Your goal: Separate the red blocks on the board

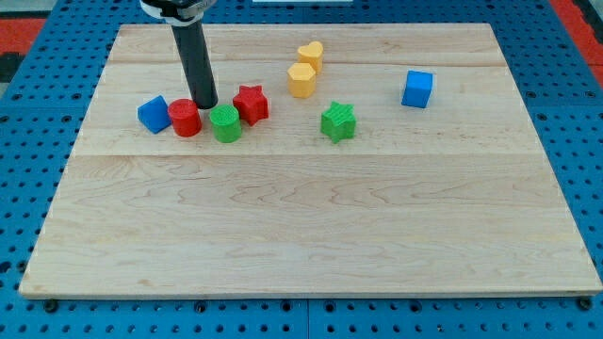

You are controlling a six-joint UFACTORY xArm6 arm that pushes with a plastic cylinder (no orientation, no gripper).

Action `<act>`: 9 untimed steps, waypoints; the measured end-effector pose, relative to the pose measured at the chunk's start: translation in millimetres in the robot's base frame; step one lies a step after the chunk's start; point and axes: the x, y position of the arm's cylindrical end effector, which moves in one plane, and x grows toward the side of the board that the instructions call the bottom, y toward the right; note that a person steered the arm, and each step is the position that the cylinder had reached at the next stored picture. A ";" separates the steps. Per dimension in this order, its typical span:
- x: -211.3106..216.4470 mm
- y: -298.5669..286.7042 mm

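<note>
Tip: my tip rests on the board just behind the gap between the red cylinder and the green cylinder (no jaws here, a bare rod holding nothing)
Red cylinder: the red cylinder sits at the view's left, touching or nearly touching the rod's left side
Red star: the red star lies just right of the rod, close to the green cylinder
Blue blocks: a blue block beside the red cylinder; a blue cube well apart at the view's right
Yellow blocks: a yellow heart and a yellow hexagon, together near the top
Green star: the green star lies below them
Board: wooden board
</note>
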 end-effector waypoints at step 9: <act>57.3 -50.2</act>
